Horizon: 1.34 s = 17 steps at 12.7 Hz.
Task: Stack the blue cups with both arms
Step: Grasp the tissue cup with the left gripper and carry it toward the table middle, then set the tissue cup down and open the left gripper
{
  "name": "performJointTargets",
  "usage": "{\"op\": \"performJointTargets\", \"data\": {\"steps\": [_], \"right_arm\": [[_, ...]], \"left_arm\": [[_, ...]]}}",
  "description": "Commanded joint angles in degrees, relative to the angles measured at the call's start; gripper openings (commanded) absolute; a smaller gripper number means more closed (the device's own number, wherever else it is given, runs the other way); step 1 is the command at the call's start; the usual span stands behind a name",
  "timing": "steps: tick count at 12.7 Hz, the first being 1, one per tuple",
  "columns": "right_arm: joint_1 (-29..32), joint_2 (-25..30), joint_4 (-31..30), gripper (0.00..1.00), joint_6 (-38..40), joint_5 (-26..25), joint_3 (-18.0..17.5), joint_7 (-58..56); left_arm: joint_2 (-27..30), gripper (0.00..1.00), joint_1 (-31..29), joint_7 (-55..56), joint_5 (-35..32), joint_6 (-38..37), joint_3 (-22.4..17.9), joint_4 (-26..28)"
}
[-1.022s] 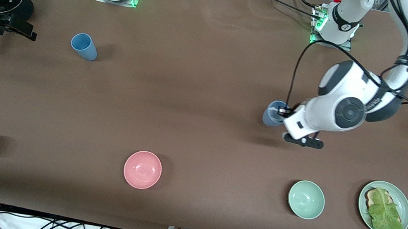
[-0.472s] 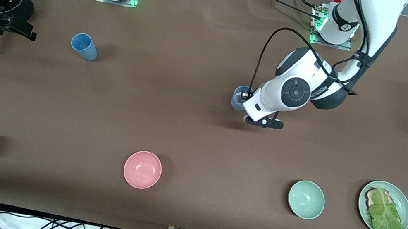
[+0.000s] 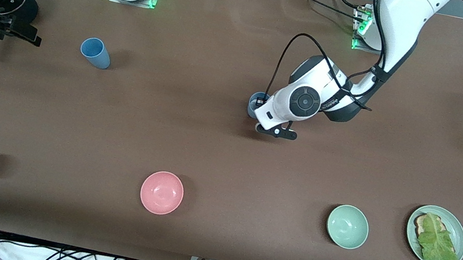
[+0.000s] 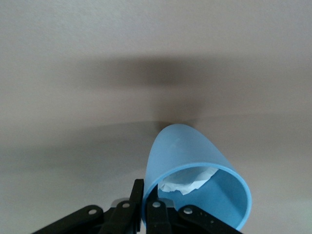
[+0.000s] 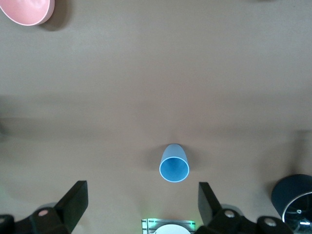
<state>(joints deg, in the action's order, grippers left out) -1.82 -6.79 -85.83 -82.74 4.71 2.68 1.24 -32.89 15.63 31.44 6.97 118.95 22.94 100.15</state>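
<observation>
One blue cup hangs rim-pinched between the left gripper's clenched fingers.

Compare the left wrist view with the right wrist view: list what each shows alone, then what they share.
Only the left wrist view: the left gripper shut on the rim of a blue cup held above the table, with something white inside it.

Only the right wrist view: the right gripper open above a standing blue cup on the table, the pink bowl, a dark round object and the green-lit arm base.

Both: the brown tablecloth and one blue cup each, though different cups.
</observation>
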Motion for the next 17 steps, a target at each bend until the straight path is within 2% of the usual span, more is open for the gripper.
{"op": "performJointTargets", "data": {"steps": [1, 5, 6, 7, 11, 15, 17], "right_arm": [[0.06, -0.15, 1.19, 1.0, 1.18, 0.39, 0.13, -0.28], [0.06, -0.15, 1.28, 1.0, 1.18, 0.39, 0.13, -0.28], [0.06, -0.15, 1.19, 1.0, 1.18, 0.39, 0.22, -0.37], [0.06, -0.15, 1.19, 1.0, 1.18, 0.39, 0.22, -0.45], [0.06, -0.15, 1.19, 1.0, 1.27, 0.65, 0.31, -0.19], [0.15, -0.15, 1.19, 1.0, 1.18, 0.83, 0.39, 0.07], [0.15, -0.33, 1.19, 1.0, 0.92, 1.0, 0.39, -0.01]], "left_arm": [[-0.33, 0.0, 1.06, 0.2, 1.47, -0.47, -0.44, -1.44], [-0.42, 0.0, 2.03, 0.19, 1.29, -0.82, -0.44, -1.27], [-0.33, 0.81, 2.03, 0.46, 1.47, -1.08, -0.44, -1.36], [0.11, 1.0, 2.03, 0.89, 1.47, -1.26, -0.44, -1.44], [3.53, 1.0, 0.98, 0.99, 1.3, -5.37, -0.44, -3.19], [4.68, 1.0, -2.88, 0.02, 0.24, -21.7, -1.06, -15.39], [5.03, 1.0, -3.24, 0.02, -4.91, -24.89, -0.97, -16.65]]}}
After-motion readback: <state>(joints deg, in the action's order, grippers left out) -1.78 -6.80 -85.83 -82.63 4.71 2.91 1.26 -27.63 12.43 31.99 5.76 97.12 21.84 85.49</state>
